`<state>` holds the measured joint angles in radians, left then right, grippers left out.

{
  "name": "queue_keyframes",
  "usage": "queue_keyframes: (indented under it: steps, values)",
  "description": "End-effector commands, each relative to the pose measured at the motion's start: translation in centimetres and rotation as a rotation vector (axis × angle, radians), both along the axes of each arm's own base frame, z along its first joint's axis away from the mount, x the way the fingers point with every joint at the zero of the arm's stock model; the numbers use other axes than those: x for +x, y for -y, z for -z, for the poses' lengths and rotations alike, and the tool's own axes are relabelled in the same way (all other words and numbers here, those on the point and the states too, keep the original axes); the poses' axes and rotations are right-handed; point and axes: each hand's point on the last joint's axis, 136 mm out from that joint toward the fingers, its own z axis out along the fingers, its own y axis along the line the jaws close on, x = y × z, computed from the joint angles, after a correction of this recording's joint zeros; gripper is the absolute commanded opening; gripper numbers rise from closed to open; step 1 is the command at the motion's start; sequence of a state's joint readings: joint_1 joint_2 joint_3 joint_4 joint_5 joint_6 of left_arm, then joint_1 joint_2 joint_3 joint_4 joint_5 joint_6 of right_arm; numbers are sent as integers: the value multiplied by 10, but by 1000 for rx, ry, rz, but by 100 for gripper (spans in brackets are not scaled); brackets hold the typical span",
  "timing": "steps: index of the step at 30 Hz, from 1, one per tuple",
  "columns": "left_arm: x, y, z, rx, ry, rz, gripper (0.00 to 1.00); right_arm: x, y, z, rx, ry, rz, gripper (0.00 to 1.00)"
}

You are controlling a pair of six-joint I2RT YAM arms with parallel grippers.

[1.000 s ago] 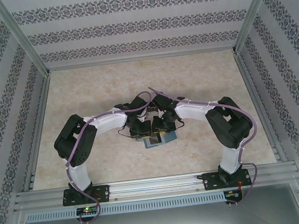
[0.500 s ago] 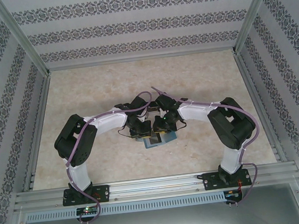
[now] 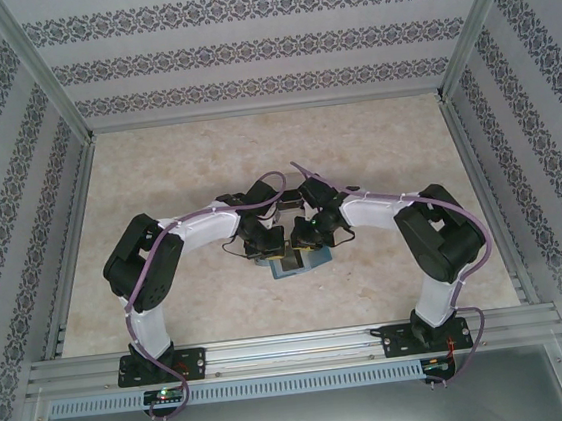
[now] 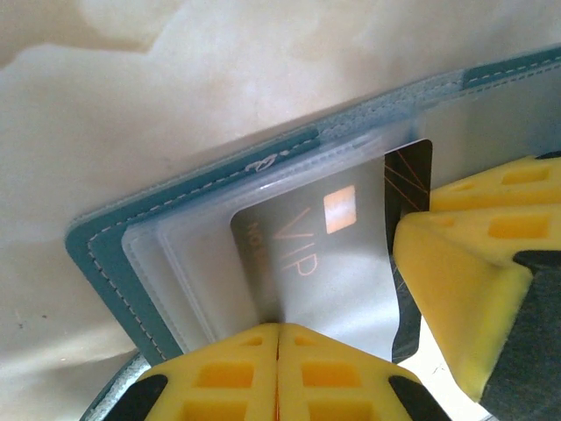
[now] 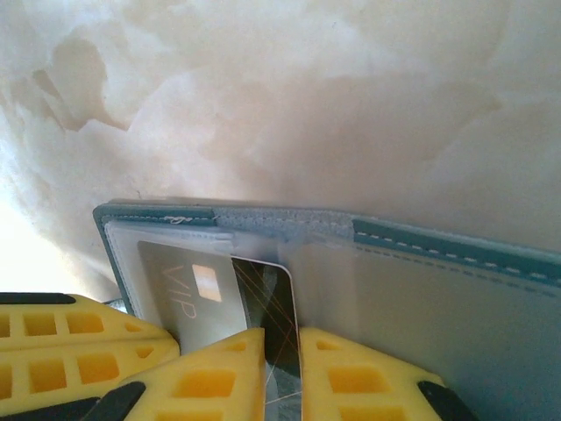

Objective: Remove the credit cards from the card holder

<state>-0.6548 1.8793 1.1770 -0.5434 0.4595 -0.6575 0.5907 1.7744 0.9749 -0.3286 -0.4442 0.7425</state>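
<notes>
The teal card holder (image 3: 292,267) lies open on the table between both arms, its teal edge (image 4: 96,254) and grey-blue inner side (image 5: 456,289) showing. A dark credit card (image 5: 276,298) marked VIP sits in a clear pocket, its bare end (image 4: 410,171) sticking out. My left gripper (image 4: 278,326) is shut, its tips pressed together on the clear pocket over the card. My right gripper (image 5: 282,338) has closed to a narrow gap on the card's exposed end. From above, the left gripper (image 3: 277,246) and right gripper (image 3: 300,244) meet over the holder.
The marbled table (image 3: 276,161) stretches away behind the arms, bounded by metal rails (image 3: 90,210) and patterned walls. The right gripper's yellow fingers (image 4: 465,272) crowd the left wrist view, and the left gripper's fingers (image 5: 70,342) sit at the lower left of the right wrist view.
My right gripper's jaws have narrowed onto the card's end. The left arm and the holder have stayed put.
</notes>
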Motion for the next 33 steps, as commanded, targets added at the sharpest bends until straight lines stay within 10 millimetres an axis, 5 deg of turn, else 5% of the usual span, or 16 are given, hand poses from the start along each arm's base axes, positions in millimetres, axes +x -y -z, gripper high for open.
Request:
queue_keyframes:
  steps: [1,14,33]
  values:
    - [-22,-29,40,176,-78,19,7,-1,-23,-21,138,19,-28,14]
    - [-21,-28,33,167,-68,16,7,0,-13,-20,148,37,-14,0]
    - [-20,-29,25,167,-53,16,9,4,40,-20,-65,80,-12,0]
